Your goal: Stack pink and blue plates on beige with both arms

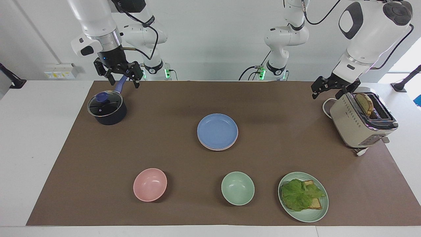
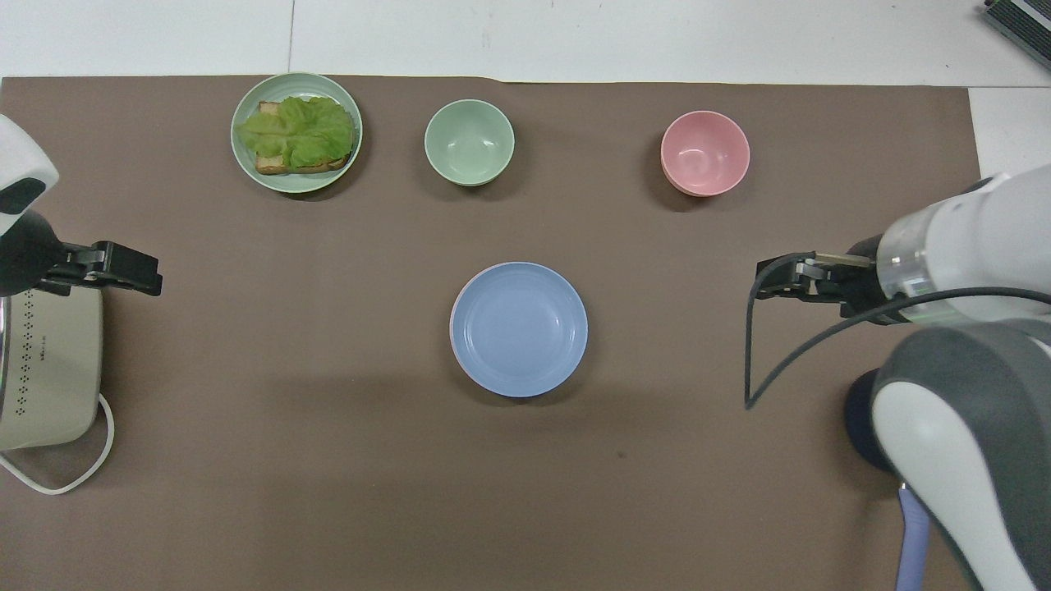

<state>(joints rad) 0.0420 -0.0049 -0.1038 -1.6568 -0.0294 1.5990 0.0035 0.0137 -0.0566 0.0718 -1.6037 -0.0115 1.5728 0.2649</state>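
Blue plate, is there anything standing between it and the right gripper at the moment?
Nothing visible does. The blue plate tops the stack mid-mat; the right gripper, open, hangs high over the mat, toward the pot, with only bare mat between them.

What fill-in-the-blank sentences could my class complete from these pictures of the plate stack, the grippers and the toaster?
1. The top plate of the stack in the middle of the mat is coloured ____.
2. The right gripper hangs open high over the mat, between the plate stack and the ____.
3. The left gripper hangs open beside the toaster, which holds a slice of ____.
4. The lettuce lies on a plate coloured ____.

Missing words: blue; pot; bread; green
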